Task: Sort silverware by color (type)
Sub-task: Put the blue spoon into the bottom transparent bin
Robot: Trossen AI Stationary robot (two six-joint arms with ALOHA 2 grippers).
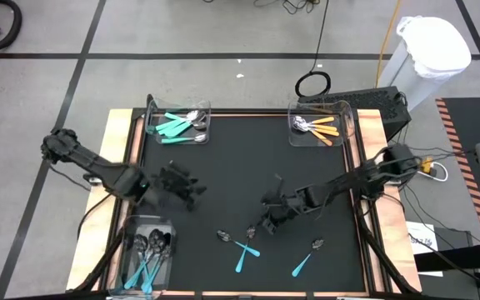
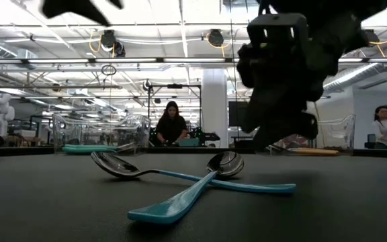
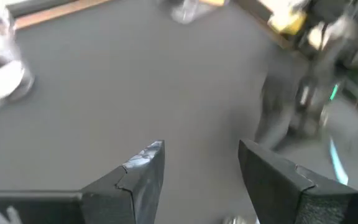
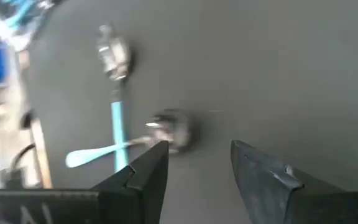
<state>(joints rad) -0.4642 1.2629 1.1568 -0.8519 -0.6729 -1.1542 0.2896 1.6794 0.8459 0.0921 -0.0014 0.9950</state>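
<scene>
Crossed teal spoons (image 2: pixel 193 181) on black mat; right hand (image 4: pixel 194 171) just above, fingers apart; left hand (image 3: pixel 201 180) apart, empty.

Two matte black, jointed robot arms, built of chunky rounded segments. The left arm (image 1: pixel 90 165) ends in a blocky black left gripper (image 1: pixel 192 193) at 3 o'clock from its base. The right arm (image 1: pixel 352 179) is of the same build, with black cables at its base, and ends in the black right gripper (image 1: pixel 271 223). Each gripper's two fingers (image 3: pixel 143 169) are flat dark wedges with worn, scuffed silvery tips; white lettering marks the housing beside them.
</scene>
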